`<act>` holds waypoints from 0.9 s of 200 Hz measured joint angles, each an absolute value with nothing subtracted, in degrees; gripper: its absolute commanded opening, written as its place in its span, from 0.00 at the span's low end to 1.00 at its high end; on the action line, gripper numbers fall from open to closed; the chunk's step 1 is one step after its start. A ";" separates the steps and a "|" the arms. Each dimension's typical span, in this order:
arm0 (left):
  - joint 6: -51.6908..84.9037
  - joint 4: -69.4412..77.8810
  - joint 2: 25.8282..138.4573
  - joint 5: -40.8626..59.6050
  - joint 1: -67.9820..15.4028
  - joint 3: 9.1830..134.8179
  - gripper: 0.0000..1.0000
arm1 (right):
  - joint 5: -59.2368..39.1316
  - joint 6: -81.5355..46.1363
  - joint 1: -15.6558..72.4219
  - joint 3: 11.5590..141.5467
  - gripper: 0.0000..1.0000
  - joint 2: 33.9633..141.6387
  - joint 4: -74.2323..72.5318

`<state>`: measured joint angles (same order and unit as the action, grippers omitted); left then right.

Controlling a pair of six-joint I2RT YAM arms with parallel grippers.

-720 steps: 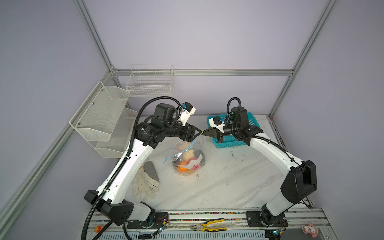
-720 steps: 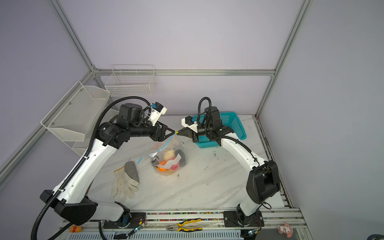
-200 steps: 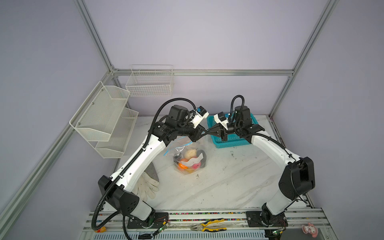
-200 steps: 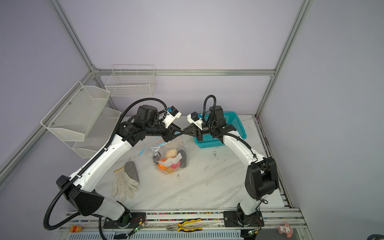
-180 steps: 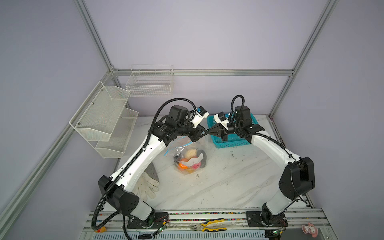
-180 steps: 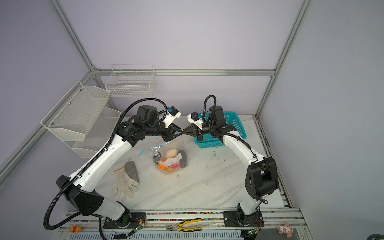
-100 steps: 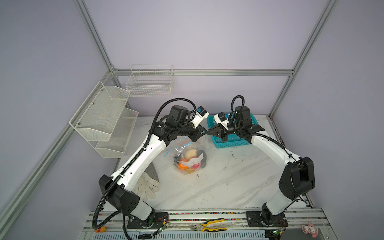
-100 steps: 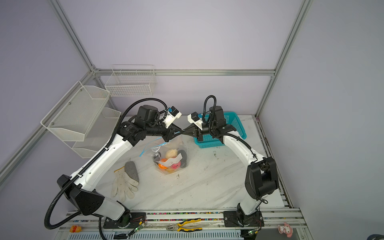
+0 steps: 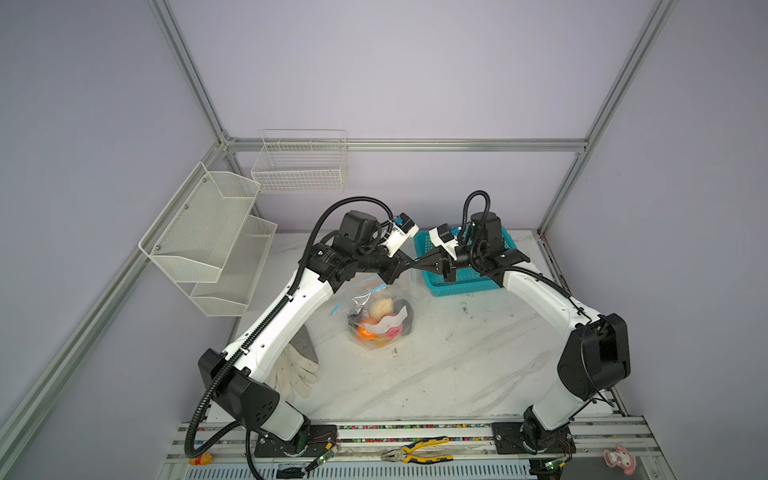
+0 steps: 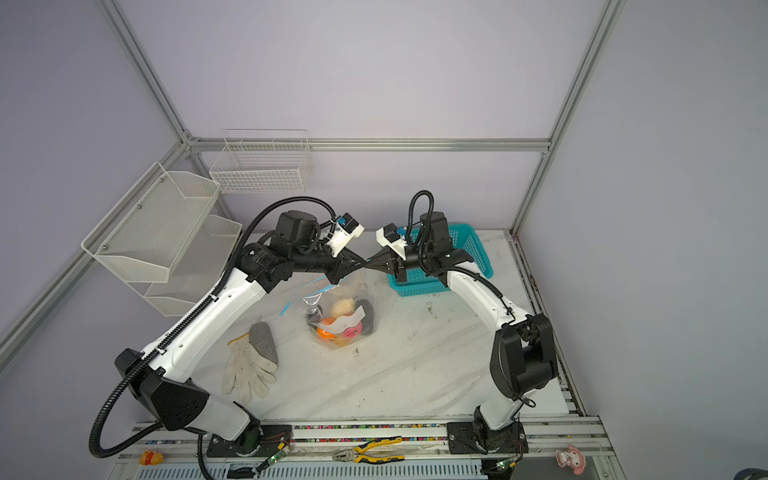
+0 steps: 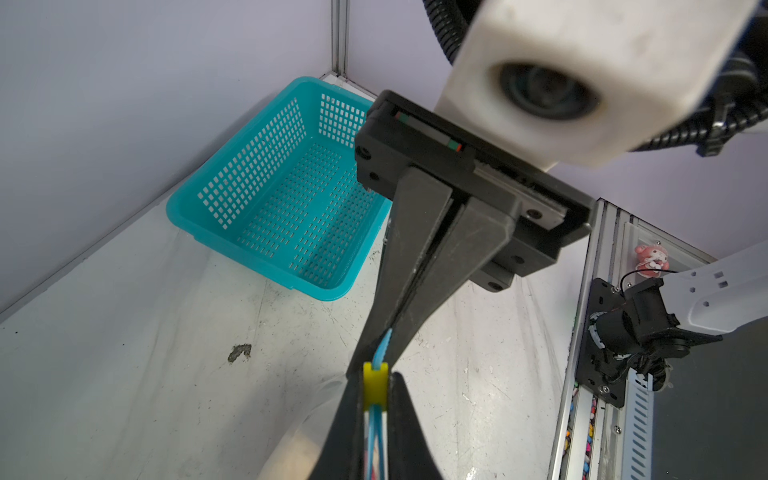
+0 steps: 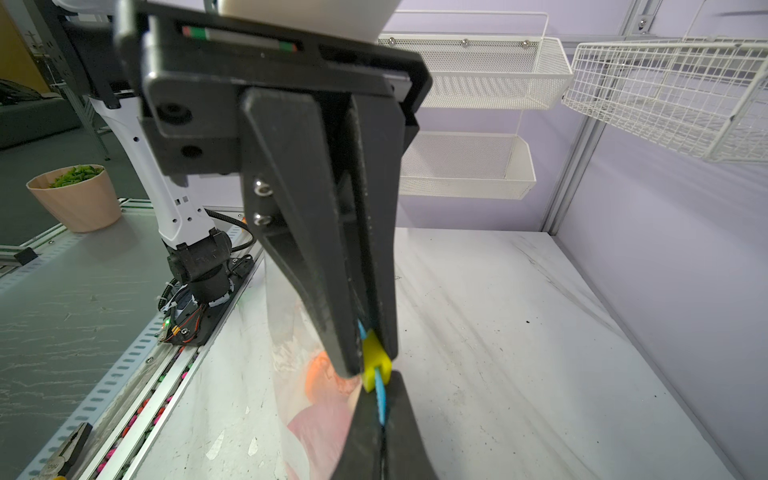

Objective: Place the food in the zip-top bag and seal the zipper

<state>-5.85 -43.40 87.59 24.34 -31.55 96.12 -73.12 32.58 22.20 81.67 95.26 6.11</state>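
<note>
– What lies to your left?
– A white glove at about 8 o'clock on the table. Further in, my left gripper reaches toward the middle, clamped on the yellow slider.
– And the bag?
– The bag hangs from my two grippers near the table's middle, a touch toward 11 o'clock, with its bottom resting on the table. It is clear, crumpled plastic with a white label bent across the front. The food is heaped at the bottom: a cream piece on top, orange and pink below, something dark at the side.
– Your right tool?
– My right gripper meets the left one tip to tip. It is pressed together on the light-blue zipper just past the slider. The teal basket sits behind it at 1 o'clock.
– Where do the cameras differ?
– Both top views show the label and the food, but the slider is too small to make out there. Only the wrist views show it, tight between my left fingers, with the blue strip running into my right ones. The right wrist view gives the food only as an orange and pink blur through the plastic.
</note>
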 measured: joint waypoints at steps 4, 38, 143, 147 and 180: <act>-5.87 -43.31 87.59 24.16 -31.59 96.01 0.08 | -73.10 32.58 22.17 81.60 0.00 95.26 6.09; -5.89 -43.33 87.48 23.14 -31.70 95.88 0.06 | -73.03 32.51 22.09 81.12 0.00 95.26 5.56; -6.76 -46.44 80.86 16.51 -32.03 91.96 0.06 | -72.79 32.40 22.06 80.75 0.00 94.52 4.71; -6.76 -46.68 80.53 16.23 -32.01 91.83 0.06 | -72.79 32.40 22.06 80.73 0.00 94.48 4.71; -6.76 -47.86 78.17 14.22 -32.01 90.30 0.06 | -72.62 32.38 21.76 80.73 0.00 94.32 4.56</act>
<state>-6.76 -47.86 78.17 14.22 -32.01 90.30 -72.62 32.38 21.76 80.73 94.32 4.56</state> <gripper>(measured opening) 0.067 0.044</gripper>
